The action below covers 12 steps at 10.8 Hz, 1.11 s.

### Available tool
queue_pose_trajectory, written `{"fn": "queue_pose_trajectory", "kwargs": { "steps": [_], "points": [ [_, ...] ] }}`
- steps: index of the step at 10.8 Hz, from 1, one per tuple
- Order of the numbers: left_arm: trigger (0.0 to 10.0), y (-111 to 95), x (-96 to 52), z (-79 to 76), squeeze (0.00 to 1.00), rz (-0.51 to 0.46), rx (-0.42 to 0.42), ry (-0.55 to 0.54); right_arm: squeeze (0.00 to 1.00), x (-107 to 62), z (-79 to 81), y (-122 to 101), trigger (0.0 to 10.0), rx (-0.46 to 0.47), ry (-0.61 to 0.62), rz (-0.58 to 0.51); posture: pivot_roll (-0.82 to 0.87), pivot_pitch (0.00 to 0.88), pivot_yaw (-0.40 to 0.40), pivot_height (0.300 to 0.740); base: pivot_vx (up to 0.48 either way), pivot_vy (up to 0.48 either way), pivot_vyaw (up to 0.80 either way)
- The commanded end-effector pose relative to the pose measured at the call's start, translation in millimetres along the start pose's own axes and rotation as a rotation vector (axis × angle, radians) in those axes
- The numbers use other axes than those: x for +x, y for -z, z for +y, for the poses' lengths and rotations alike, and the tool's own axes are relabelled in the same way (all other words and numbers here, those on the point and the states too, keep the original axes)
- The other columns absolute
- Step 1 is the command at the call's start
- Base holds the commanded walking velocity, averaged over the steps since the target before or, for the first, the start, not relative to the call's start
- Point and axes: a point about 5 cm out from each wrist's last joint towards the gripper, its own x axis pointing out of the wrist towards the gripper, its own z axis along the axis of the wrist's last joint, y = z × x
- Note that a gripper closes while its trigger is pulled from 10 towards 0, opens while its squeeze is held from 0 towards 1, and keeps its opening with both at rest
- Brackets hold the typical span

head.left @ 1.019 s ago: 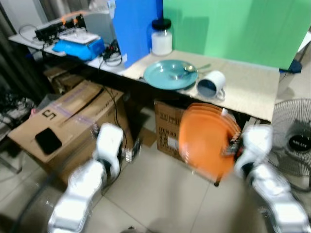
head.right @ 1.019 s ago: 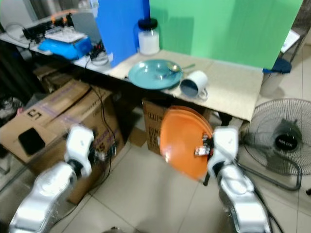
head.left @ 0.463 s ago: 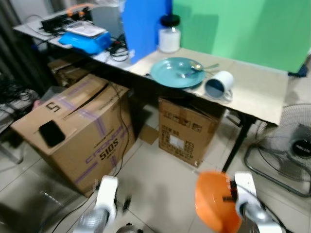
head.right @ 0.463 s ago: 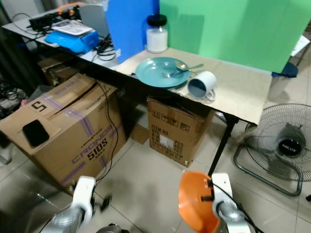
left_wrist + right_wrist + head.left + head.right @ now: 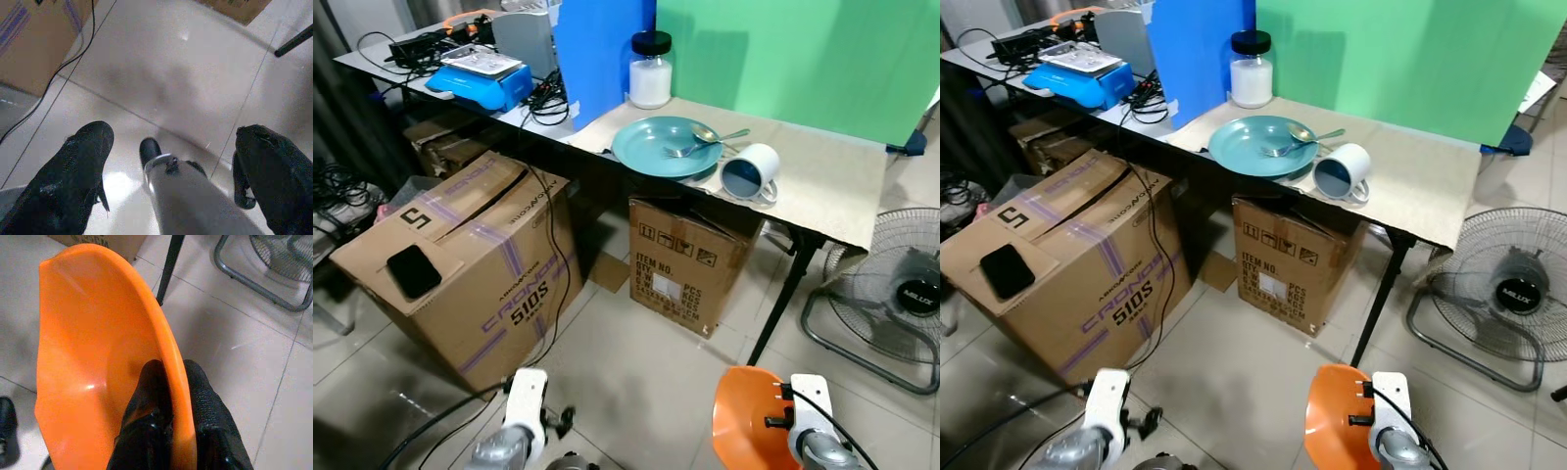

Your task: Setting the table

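Left eye view: low at 5 o'clock, right gripper [image 5: 781,423] carrying an orange plate [image 5: 744,416] on edge, rim up, well short of the table [image 5: 822,201]. From the gripper, table at 12 o'clock and above; bare beige stretch at about 1 o'clock, beyond the white mug [image 5: 750,172] lying on its side. Teal plate [image 5: 665,147] with spoon [image 5: 709,134] and fork [image 5: 690,147] at 11 o'clock, white jar [image 5: 651,71] behind it. Left gripper [image 5: 553,423] low at 7 o'clock, idle, farther from the table than the right.

Right eye view: same layout. In the way, probably: small cardboard box [image 5: 1288,250] under the table edge, black table leg [image 5: 1378,299], floor fan [image 5: 1508,294] at 2 o'clock. Large box [image 5: 1062,259] with a black phone [image 5: 1007,270] at 9 o'clock, well off the path.

Left wrist view: left fingers [image 5: 73,176] spread wide, nothing between them, pale floor tiles [image 5: 186,73] below (a foot of the robot, seemingly, in the gap).

Right wrist view: right fingertips [image 5: 146,391] pressed together on the orange plate's rim, one pad inside the dish, one outside, long edge running away from the wrist. Judgement: plate needs raising, then laying flat over the bare patch.
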Motion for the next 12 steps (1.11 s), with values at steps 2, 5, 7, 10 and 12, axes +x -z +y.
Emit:
{"fn": "queue_pose_trajectory", "kwargs": {
  "steps": [2, 5, 7, 10, 12],
  "points": [
    [10.0, 0, -0.5, 8.3, 0.0, 0.023, 0.056, -0.031, 0.0, -1.3, 4.4, 10, 10.0, 0.056, 0.003, 0.031, 0.09, 0.0, 0.062, 0.74, 0.0, 0.0, -0.73],
    [10.0, -7, 1.4, 13.2, 0.0, 0.046, 0.078, -0.077, 0.0, -1.0, 3.5, 10, 10.0, 0.103, 0.016, 0.023, 0.09, 0.0, 0.072, 0.74, 0.0, 0.0, -0.8],
    [10.0, -16, 2.9, 14.6, 0.0, 0.021, 0.082, -0.086, 0.0, -0.4, 2.6, 9, 10.0, 0.131, 0.022, 0.02, 0.08, 0.0, 0.074, 0.74, 0.0, 0.0, -0.8],
    [10.0, -18, 1.7, 20.2, 0.0, 0.017, 0.087, -0.085, 0.0, 1.2, -5.4, 6, 10.0, 0.159, 0.03, 0.034, 0.08, 0.0, 0.074, 0.74, 0.18, 0.0, -0.53],
    [10.0, -16, 1.4, 19.8, 0.0, 0.023, 0.088, -0.082, 0.0, 1.6, -8.4, 5, 10.0, 0.167, 0.031, 0.038, 0.09, 0.0, 0.074, 0.74, 0.27, 0.0, 0.0]
  ]
}}
